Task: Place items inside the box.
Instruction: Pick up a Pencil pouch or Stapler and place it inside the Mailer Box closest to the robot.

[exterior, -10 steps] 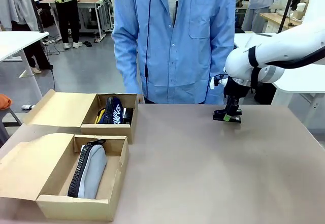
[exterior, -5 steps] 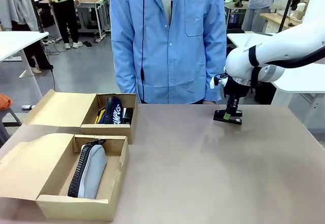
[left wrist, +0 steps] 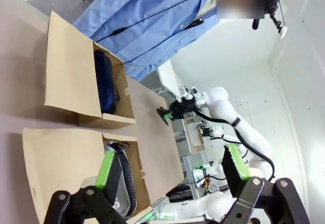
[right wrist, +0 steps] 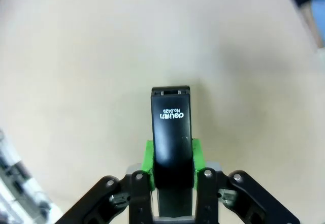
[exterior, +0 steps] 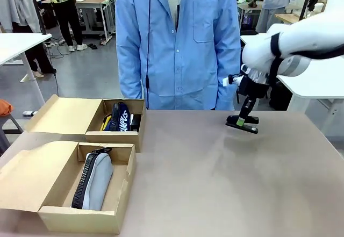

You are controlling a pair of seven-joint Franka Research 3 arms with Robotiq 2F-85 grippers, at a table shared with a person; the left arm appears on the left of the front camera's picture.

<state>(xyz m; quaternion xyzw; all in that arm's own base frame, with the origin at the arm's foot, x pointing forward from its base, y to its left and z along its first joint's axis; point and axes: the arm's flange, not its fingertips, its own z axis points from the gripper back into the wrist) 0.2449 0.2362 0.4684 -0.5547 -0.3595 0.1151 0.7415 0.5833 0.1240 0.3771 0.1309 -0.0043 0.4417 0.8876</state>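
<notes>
The right claw (exterior: 243, 120) has lifted, gripping a black stapler (right wrist: 172, 127) above the table's (exterior: 215, 194) far right edge, not yet boxed. Grey pouch (exterior: 98, 182) and navy pouch (exterior: 120, 116) lie boxed; left claw (left wrist: 170, 163) gapes empty.

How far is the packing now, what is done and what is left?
Done: the grey pouch lies in the near box, the navy pouch in the far box. In hand: the right gripper is shut on a black stapler at the table's far right. Left: carrying that stapler to a box.
</notes>
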